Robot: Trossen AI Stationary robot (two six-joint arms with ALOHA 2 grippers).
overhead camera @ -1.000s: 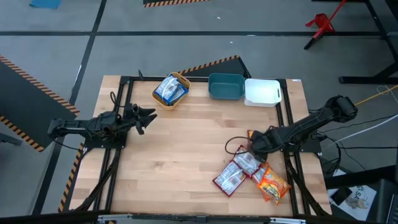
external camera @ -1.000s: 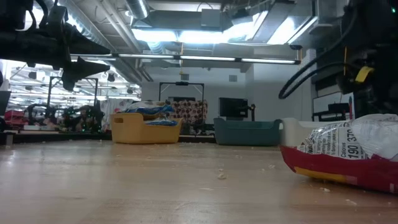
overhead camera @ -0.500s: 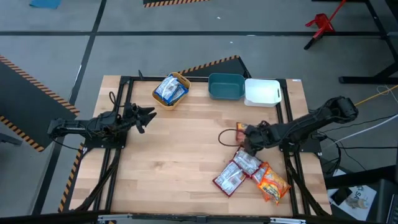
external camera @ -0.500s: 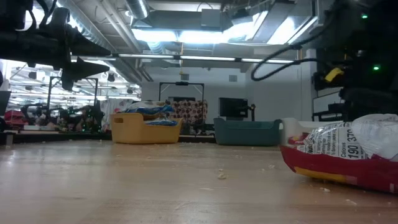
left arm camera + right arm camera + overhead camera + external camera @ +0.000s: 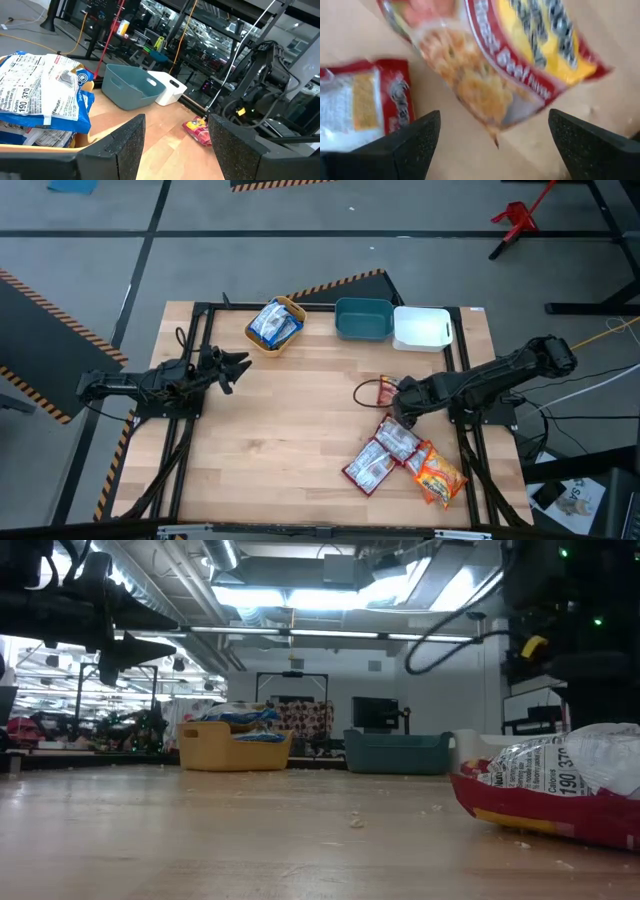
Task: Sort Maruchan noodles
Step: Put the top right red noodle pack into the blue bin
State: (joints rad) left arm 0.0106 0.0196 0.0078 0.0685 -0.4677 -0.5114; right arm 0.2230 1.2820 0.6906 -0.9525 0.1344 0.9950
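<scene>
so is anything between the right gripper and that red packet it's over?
Nothing visible. The right gripper is open just above the red packet, which lies alone on bare table, up-table of the packet pile.

A robotics lab or workshop: exposed ceiling ducts (image 5: 250,570) and strip lights overhead, hazard-striped tape (image 5: 40,290) on grey floor, equipment racks (image 5: 150,30) beyond the wooden bench (image 5: 290,430).

Between the right gripper's dark fingers (image 5: 410,145) lies a red-edged packet (image 5: 520,60) printed yellow with orange noodles; beside one finger, a dark red packet (image 5: 365,105) with a white and yellow panel. The wood beneath is pale.
</scene>
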